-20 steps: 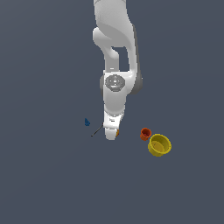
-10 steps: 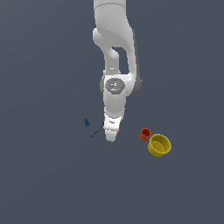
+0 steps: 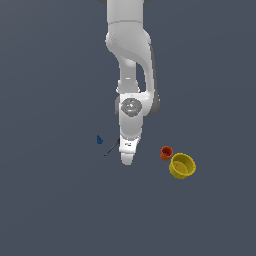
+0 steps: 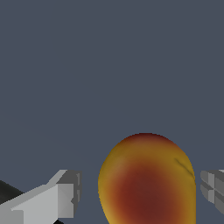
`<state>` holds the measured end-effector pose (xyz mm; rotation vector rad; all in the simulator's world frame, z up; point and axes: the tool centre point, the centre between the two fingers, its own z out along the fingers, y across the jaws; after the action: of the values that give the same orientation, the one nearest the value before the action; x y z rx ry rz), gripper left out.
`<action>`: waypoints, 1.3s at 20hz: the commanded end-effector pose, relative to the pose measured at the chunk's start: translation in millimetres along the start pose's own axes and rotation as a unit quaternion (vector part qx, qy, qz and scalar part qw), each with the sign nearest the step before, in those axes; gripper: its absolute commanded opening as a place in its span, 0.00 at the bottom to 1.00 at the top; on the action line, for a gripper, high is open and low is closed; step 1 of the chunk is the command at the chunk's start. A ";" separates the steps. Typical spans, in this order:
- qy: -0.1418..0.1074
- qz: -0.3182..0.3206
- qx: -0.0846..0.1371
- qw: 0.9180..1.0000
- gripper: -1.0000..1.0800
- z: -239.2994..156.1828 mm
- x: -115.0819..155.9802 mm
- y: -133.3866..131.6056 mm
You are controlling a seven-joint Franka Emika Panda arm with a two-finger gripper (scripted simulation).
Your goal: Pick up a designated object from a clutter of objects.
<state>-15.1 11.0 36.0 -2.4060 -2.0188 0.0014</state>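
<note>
Arm has sunk slightly; gripper fingers stand apart, straddling the round orange-yellow red-patched ball, untouched — closing comes next

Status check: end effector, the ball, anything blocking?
End effector open, fingers either side of the orange-yellow ball, gaps on both sides. Ball not gripped. Screwdriver close beside; orange-red cup and yellow bowl apart.
</note>
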 end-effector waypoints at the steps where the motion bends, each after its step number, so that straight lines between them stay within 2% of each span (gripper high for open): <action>1: 0.000 0.000 -0.001 1.000 0.96 2.2 0.0 0.6; 2: 0.000 0.000 -0.001 1.000 0.00 2.2 0.0 0.6; 16: 0.000 0.000 -0.001 1.000 0.00 -2.4 0.7 0.6; 26: 0.000 0.000 -0.001 1.000 0.00 -47.6 8.8 -4.5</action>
<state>-17.7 18.5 73.3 -2.4065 -2.0193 0.0012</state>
